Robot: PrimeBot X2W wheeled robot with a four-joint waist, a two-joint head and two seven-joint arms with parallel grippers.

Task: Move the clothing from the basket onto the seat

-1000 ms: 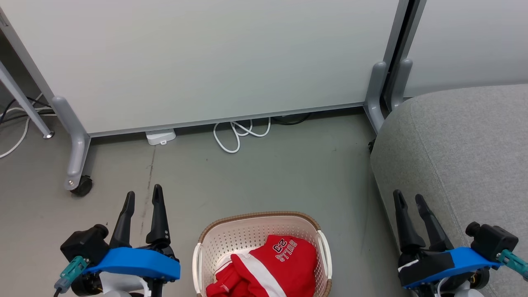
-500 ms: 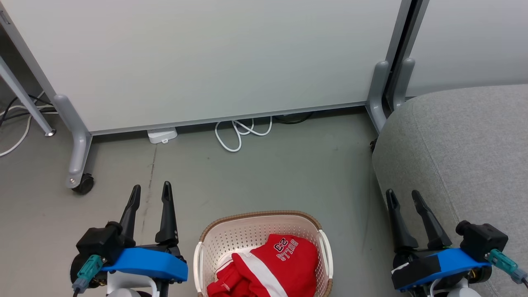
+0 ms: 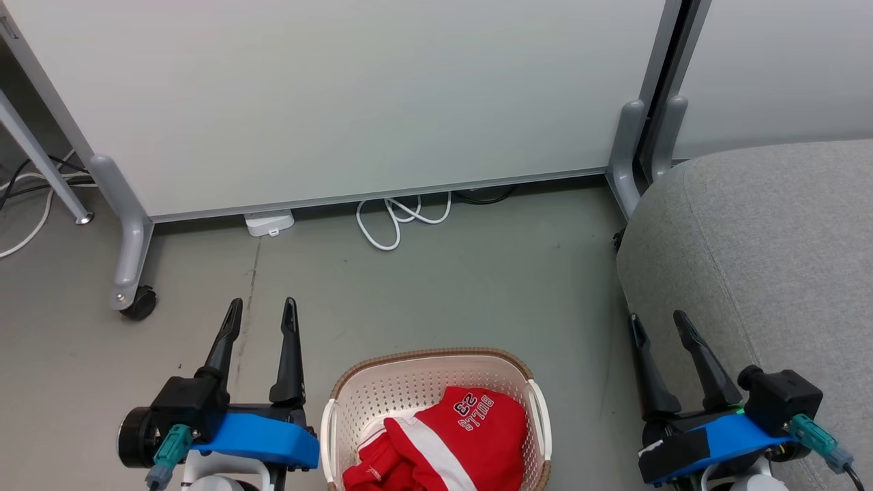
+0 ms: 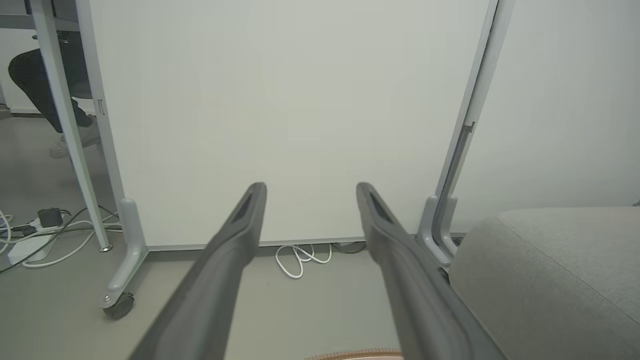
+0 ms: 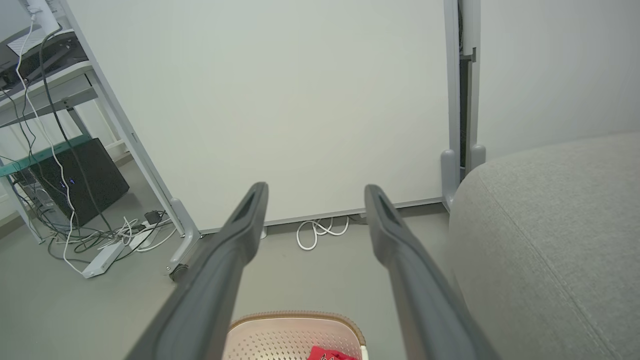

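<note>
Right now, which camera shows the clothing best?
Head view: the clothing lies heaped in the basket, jersey lettering and white stripes readable, though the frame's bottom edge cuts it. Right wrist view catches a red corner at its bottom edge. Left wrist view gets a strip of basket rim.

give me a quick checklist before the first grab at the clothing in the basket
1. left claw open, nothing in it: ok
2. right claw open, nothing in it: ok
3. clothing lies in the basket, nothing on top of it: ok
4. a claw lined up over the clothing: not ok, both stand off to the basket's sides
5. seat close by on the robot's right: ok
6. whole pile seen: cannot tell, the head view's bottom edge cuts it off
</note>
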